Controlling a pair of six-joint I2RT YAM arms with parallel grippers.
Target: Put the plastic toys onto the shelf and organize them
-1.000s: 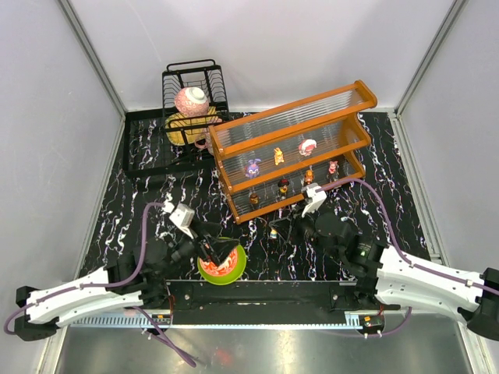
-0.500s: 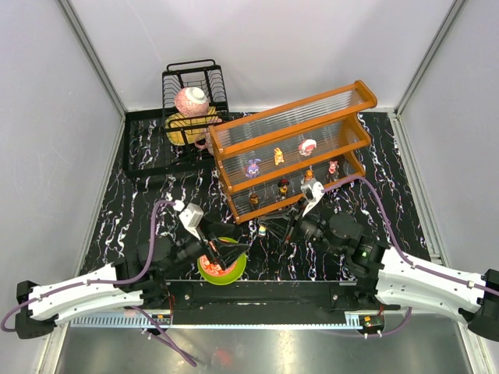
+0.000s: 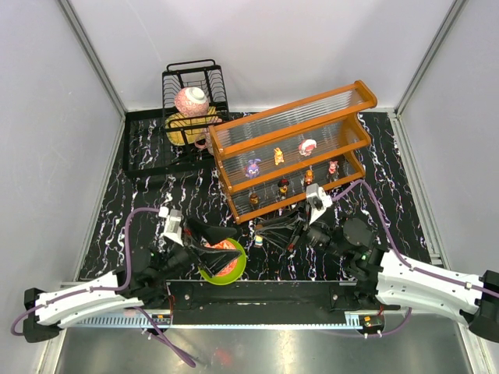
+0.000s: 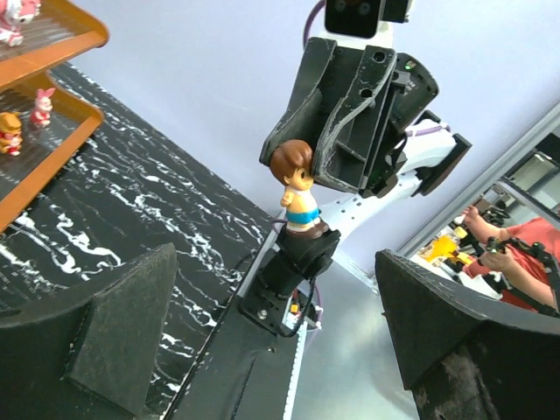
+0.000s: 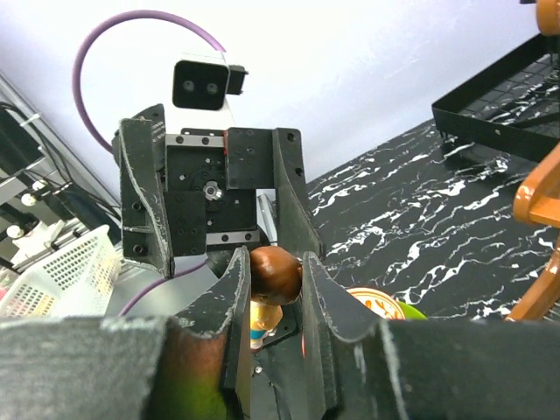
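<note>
Figurine (image 4: 295, 188) sits gripped in right end effector (image 5: 273, 276), facing wide-open left end effector (image 5: 214, 197).

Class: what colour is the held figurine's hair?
Brown; the figurine shows best in the left wrist view.

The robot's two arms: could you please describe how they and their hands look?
The left arm and right arm have white shells with black joints. A purple cable loops along each to a white camera box at the wrist. The left hand and right hand are black, each with two broad, wedge-shaped matte fingers. A green light glows on the right arm.
</note>
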